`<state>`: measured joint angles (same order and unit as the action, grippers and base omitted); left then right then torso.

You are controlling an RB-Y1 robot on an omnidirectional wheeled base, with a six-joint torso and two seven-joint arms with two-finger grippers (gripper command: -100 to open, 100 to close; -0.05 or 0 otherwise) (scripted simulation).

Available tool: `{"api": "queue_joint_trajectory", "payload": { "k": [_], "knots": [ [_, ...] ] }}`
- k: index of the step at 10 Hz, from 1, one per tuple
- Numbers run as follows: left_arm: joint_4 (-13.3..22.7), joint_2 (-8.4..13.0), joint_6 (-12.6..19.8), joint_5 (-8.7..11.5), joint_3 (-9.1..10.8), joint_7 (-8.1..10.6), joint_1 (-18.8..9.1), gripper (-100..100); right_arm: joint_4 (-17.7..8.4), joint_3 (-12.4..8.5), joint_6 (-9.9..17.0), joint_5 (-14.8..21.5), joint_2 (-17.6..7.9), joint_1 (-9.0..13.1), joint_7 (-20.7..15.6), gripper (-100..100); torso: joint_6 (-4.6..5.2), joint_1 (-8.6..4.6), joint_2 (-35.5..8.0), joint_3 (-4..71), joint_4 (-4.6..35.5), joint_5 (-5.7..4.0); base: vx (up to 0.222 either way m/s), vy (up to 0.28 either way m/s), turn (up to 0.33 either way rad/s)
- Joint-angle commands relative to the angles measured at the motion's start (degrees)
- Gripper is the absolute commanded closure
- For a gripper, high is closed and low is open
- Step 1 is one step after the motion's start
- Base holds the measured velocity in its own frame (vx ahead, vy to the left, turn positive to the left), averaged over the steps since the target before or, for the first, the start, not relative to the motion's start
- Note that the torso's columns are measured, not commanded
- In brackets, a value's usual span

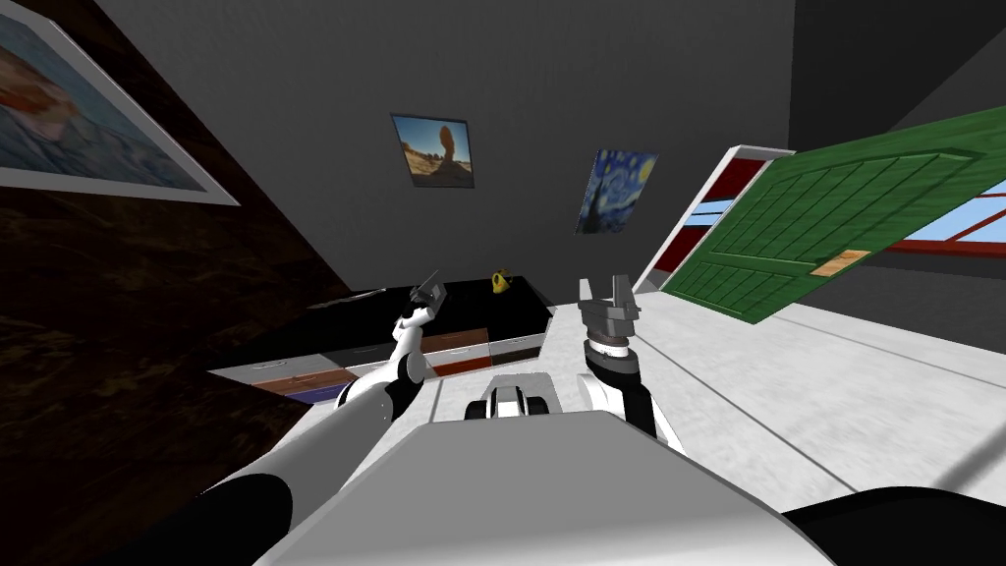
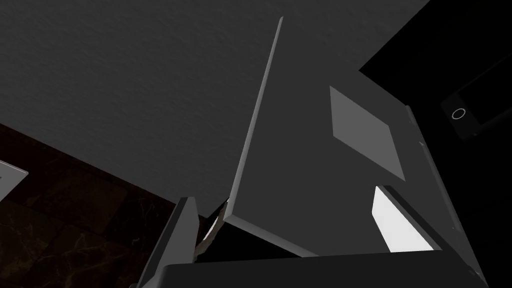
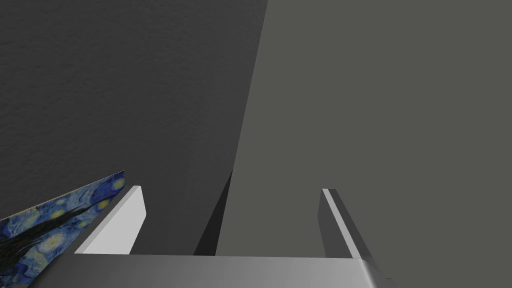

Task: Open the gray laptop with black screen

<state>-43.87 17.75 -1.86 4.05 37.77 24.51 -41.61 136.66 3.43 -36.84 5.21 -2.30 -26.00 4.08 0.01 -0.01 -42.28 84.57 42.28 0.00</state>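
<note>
The grey laptop (image 1: 435,291) stands on a black cabinet top (image 1: 472,314) ahead on my left, its lid raised partway. In the left wrist view the lid (image 2: 320,165) is a thin grey slab with a lighter rectangle on its face. My left gripper (image 2: 283,195) is open at the lid's near corner. One finger (image 2: 180,230) stands off the lid's thin edge, and the other finger (image 2: 400,225) lies over its broad face. In the head view the left gripper (image 1: 420,303) is at the laptop. The right gripper (image 1: 609,295) is held up to the right, open (image 3: 230,220) and holding nothing.
A small yellow object (image 1: 502,283) sits on the cabinet top to the laptop's right. A dark phone-like device (image 2: 472,107) lies beyond the lid. Drawer fronts (image 1: 393,359) face me below the top. A green door (image 1: 845,226) stands open at the right, over white floor (image 1: 786,393).
</note>
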Motion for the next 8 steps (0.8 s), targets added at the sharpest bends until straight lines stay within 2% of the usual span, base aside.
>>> {"api": "queue_joint_trajectory", "payload": {
  "k": [1,2,3,4,6,8],
  "knots": [
    [1.4,0.5,0.0,-0.1,0.48,0.08,-0.8,-100,0.0,0.0,0.0,0.0,0.0,0.0,0.0,0,-0.01,0.01,0.0,0.0,0.0,0.00,0.002,-0.013,0.006],
    [1.6,0.6,-0.1,-0.1,0.52,0.11,-0.9,-100,0.0,0.0,0.0,0.0,0.0,0.0,0.0,0,0.00,0.06,0.0,0.0,0.0,0.02,0.000,0.000,0.000],
    [1.6,0.5,-0.1,-0.1,0.52,0.11,-0.9,100,0.0,0.0,0.0,0.0,0.0,0.0,0.0,0,-0.01,0.07,0.0,0.0,0.0,0.02,0.000,0.000,0.000],
    [1.7,0.5,2.0,0.9,1.99,1.62,-2.2,100,0.0,0.0,0.0,0.0,0.0,0.0,0.0,0,0.05,0.05,0.0,0.0,-0.1,0.08,-0.009,0.064,0.040],
    [2.0,0.4,4.2,1.9,3.43,3.14,-3.4,100,0.0,0.0,0.0,0.0,0.0,0.0,0.0,0,-0.08,0.56,0.2,0.1,-0.2,0.30,-0.043,0.131,-0.016],
    [2.2,0.2,6.4,2.9,4.87,4.66,-4.6,100,0.0,0.0,0.0,0.0,0.0,0.0,0.0,0,-0.26,0.48,0.4,0.3,-0.3,0.32,-0.018,0.084,0.011]
  ]
}}
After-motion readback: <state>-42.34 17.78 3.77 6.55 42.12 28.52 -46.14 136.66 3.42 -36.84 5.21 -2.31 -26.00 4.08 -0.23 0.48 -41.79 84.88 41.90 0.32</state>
